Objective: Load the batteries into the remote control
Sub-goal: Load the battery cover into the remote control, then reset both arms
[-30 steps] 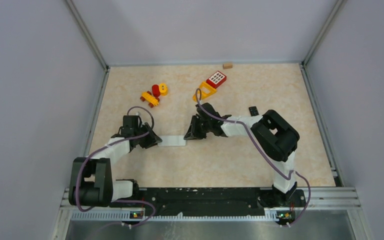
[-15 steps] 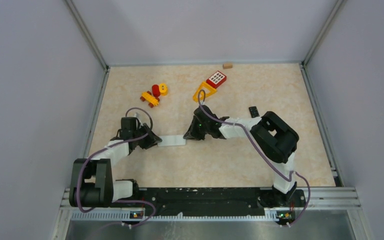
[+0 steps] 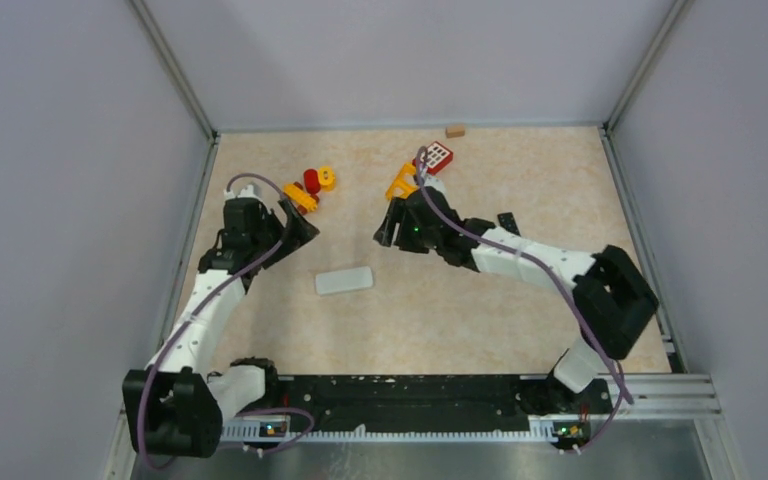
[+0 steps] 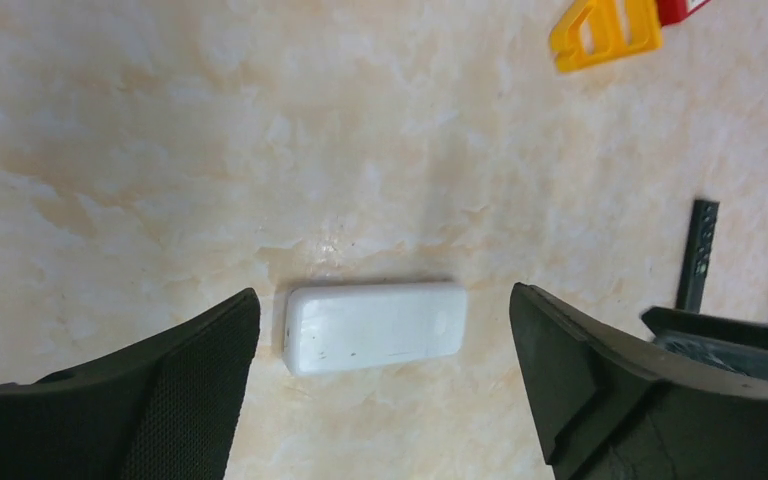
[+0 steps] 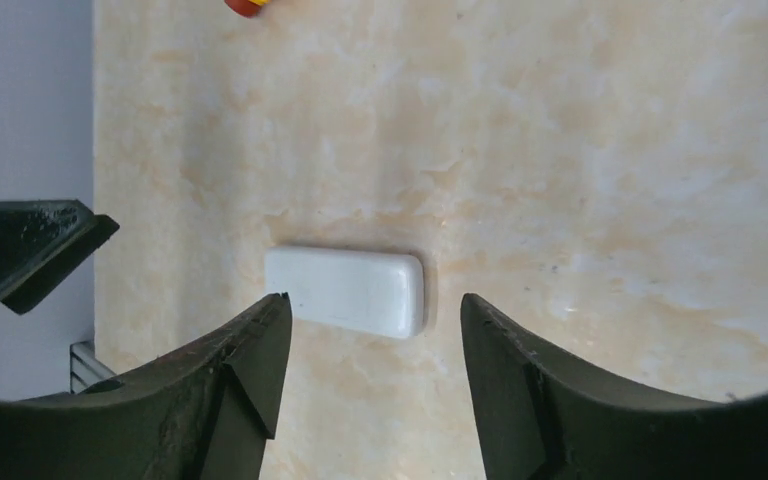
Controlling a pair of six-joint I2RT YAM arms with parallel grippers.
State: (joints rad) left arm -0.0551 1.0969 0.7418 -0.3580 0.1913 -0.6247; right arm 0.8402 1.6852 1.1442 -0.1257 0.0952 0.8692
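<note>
Remote [image 3: 344,281] lies on counter [image 3: 460,320], no batteries in our sight; left end effector [image 4: 382,300] at its 10 o'clock, right end effector [image 5: 374,300] at 1 o'clock, both wide open, empty; loading seems done

Beige marbled table [image 3: 480,320], grey walls [image 3: 70,150]

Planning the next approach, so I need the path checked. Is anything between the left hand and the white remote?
Nothing visible does. In the left wrist view the white remote lies framed by the open left hand, with only tabletop around it. The yellow toy and the thin black strip lie well off to the side.
</note>
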